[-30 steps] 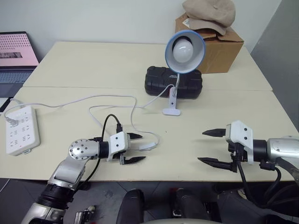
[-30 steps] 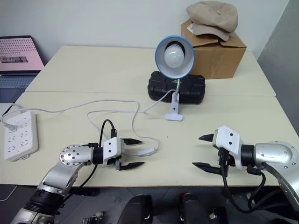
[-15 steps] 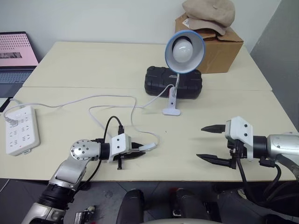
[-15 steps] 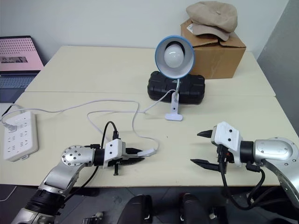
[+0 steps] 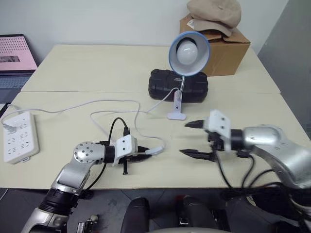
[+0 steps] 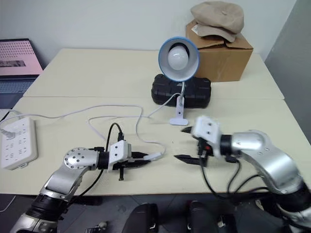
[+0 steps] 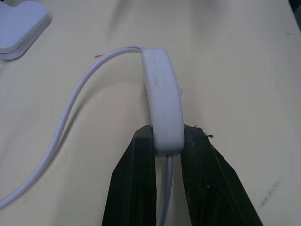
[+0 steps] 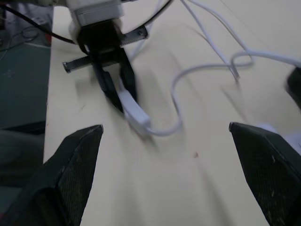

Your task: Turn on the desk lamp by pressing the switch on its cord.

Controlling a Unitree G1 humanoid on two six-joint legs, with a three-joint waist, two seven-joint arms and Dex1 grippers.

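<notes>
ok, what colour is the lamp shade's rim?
Blue, around a white bulb; the lamp shows it best in the left eye view.

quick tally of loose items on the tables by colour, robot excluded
White: 2, the desk lamp with its cord and switch, and the power strip
Black: 1, the case
Brown: 1, the cardboard box
Beige: 1, the cap on the box
Total: 5

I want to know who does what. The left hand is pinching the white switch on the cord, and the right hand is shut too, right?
Not quite. The left hand does pinch the switch on the cord, but the right hand is wide open, its fingers far apart in the right wrist view.
</notes>
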